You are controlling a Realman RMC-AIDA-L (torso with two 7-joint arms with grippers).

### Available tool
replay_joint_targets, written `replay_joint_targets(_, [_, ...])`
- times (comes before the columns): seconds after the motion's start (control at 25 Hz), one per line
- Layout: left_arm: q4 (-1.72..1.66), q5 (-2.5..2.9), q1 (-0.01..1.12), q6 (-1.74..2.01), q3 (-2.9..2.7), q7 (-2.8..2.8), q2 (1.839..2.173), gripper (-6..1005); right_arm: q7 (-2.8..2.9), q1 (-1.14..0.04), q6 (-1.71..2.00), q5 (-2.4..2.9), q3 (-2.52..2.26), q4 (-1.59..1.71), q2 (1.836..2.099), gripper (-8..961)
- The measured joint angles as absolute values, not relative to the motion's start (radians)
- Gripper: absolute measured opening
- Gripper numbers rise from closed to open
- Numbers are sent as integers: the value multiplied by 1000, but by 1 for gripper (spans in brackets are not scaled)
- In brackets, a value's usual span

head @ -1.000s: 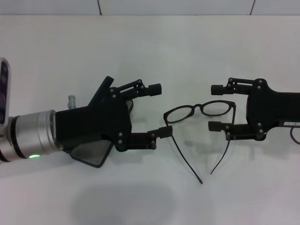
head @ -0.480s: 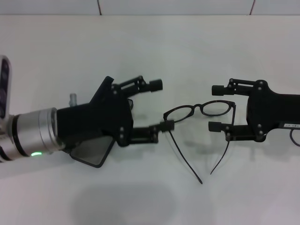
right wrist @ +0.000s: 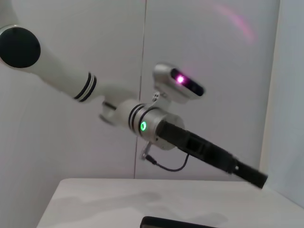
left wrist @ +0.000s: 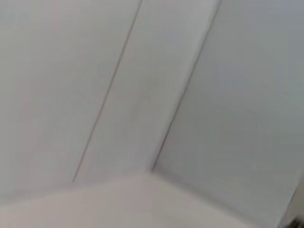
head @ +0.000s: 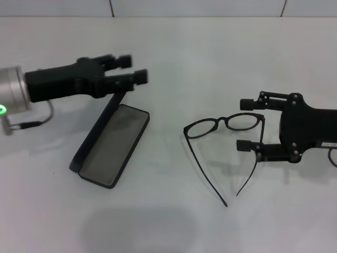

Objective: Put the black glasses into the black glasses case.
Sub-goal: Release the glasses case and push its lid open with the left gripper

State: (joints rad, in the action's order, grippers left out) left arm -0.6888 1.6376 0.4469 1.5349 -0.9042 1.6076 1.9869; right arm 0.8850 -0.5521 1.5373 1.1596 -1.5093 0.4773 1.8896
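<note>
The black glasses (head: 220,120) lie unfolded on the white table, lenses at the back, temple arms pointing to the front. The black glasses case (head: 112,143) lies open to their left, grey lining up, lid (head: 98,133) standing along its left side. My left gripper (head: 132,69) is open and empty, raised over the case's far end. My right gripper (head: 244,124) is open at the glasses' right end, one finger behind the right lens, one in front by the hinge. The right wrist view shows my left arm (right wrist: 190,142) and the case's edge (right wrist: 175,222).
The white table (head: 174,221) meets a tiled wall at the back. A thin cable (head: 31,124) hangs from my left arm. The left wrist view shows wall and a white surface below it.
My left gripper has pulled back from the glasses' left end, swung left and toward the back, and uncovered the case. The glasses and my right gripper have hardly moved.
</note>
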Motion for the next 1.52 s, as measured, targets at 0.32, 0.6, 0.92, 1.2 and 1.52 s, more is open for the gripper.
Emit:
replay_joint_targets(0.32, [-1217, 2078, 308, 1471, -898, 1983, 2086, 807, 885, -547, 1540, 1160, -1509, 479, 1887, 754])
replay_joint_targets(0.6, [-1242, 2179, 289, 1460, -941, 2034, 2091, 792, 885, -556, 1540, 1160, -1509, 481, 1891, 754])
replay_joint_targets(0.92, [-1197, 2211, 336, 1459, -984, 2036, 2089, 740, 885, -559, 1534, 1160, -1509, 491, 1895, 754])
replay_joint_targets(1.2, [-1193, 2218, 363, 1460, -987, 2039, 2088, 569, 885, -560, 1529, 1160, -1509, 491, 1896, 754])
replay_joint_targets(1.52, [-1185, 2252, 382, 1436, -990, 2038, 2088, 453, 885, -560, 1528, 1160, -1509, 491, 1896, 754])
